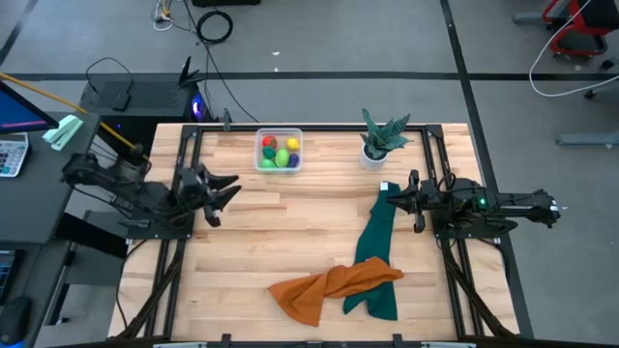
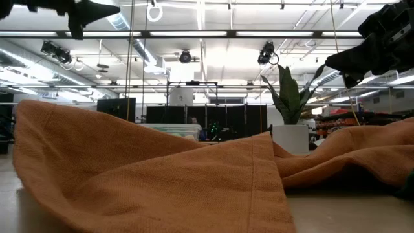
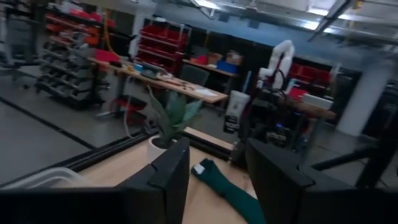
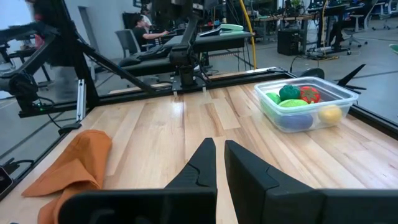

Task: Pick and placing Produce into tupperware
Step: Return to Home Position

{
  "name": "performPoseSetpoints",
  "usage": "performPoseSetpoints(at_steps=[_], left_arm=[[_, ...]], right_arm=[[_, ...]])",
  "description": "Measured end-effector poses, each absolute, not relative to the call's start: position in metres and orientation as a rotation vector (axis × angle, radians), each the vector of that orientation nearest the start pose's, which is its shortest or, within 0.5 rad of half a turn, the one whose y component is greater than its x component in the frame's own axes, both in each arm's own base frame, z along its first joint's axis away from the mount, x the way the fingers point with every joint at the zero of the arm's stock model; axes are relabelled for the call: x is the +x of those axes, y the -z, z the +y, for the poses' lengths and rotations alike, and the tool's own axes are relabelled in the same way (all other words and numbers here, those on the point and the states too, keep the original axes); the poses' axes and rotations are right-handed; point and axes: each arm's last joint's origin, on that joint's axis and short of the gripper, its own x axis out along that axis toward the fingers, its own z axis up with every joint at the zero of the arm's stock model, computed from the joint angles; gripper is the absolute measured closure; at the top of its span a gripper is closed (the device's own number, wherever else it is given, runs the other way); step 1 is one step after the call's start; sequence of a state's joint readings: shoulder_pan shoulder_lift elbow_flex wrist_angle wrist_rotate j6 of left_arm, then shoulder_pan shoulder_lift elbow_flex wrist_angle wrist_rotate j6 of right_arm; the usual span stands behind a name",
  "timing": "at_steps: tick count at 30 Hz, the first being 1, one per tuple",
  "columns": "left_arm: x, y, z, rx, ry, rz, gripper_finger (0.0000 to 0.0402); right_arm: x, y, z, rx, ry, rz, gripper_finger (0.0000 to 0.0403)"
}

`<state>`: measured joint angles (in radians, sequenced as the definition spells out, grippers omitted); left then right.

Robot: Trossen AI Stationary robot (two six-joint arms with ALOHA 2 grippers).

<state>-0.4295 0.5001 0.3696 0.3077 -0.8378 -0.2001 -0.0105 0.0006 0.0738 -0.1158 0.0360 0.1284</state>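
Note:
The clear tupperware (image 1: 279,152) stands near the table's far edge, left of centre. The produce lies inside it: a dark green piece (image 4: 289,92), a red one (image 4: 309,94), a yellow one (image 4: 329,114), a light green one (image 4: 293,104) and a purple one (image 4: 300,121). My left gripper (image 1: 229,189) hovers at the table's left side, nearer than the tupperware. It is open with nothing between its fingers (image 3: 168,180). My right gripper (image 1: 392,200) stays at the right side, shut and empty, its fingers (image 4: 205,165) pointing across the table.
A spiky potted plant (image 1: 379,140) in a white pot stands at the far right. A dark green cloth (image 1: 375,251) runs from the right gripper toward the near edge, and an orange cloth (image 1: 329,285) lies crumpled across its near end. Bare wood lies in the middle.

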Motion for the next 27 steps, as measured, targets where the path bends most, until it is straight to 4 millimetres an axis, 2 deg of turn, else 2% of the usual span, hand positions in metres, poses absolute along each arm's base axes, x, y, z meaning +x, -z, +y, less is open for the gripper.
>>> performPoseSetpoints(at_steps=[9,20,27], left_arm=[[0.116,-0.238,-0.018,-0.308,-0.313,-0.208,0.0304],[0.117,-0.218,0.001,-0.287,-0.275,-0.184,0.0356],[0.117,-0.217,0.009,-0.277,-0.255,-0.181,0.0379]], right_arm=[[0.093,-0.177,-0.002,0.128,0.049,0.04,0.0402],[0.093,-0.177,-0.002,0.128,0.049,0.04,0.0402],[0.093,-0.177,-0.002,0.128,0.05,0.04,0.0402]])
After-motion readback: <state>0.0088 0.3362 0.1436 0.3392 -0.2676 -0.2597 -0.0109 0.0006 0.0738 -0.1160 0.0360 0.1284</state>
